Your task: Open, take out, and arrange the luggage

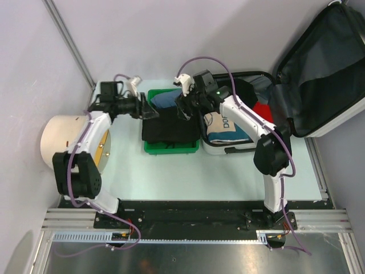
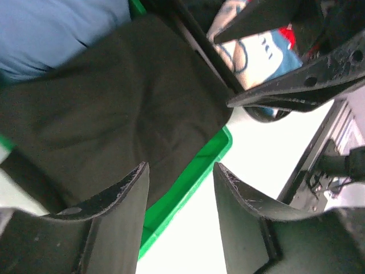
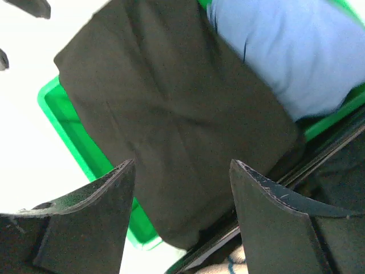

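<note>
**Luggage (image 1: pixel 319 63) lying open at the pale table's (image 1: pixel 228 177) far right**

Its hard lid is showing dark fabric lining; a folded cream garment (image 1: pixel 223 130) lettered "DO" is sitting in the base. Alongside, a green plastic tray (image 1: pixel 171 149) is holding matte black cloth (image 1: pixel 171 128) and blue cloth (image 1: pixel 162 100). Left gripper (image 2: pixel 179 171) and right gripper (image 3: pixel 182 165) are hovering over it, fingers partly open, holding nothing.

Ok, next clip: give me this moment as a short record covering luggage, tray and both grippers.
luggage: open, lid raised at the right, folded clothes in the base
green tray: beside the luggage, holds a black garment and a blue garment
left gripper: open, empty, over the black garment
right gripper: open, empty, over the black garment
cream cylinder: far left, by the left arm
</note>
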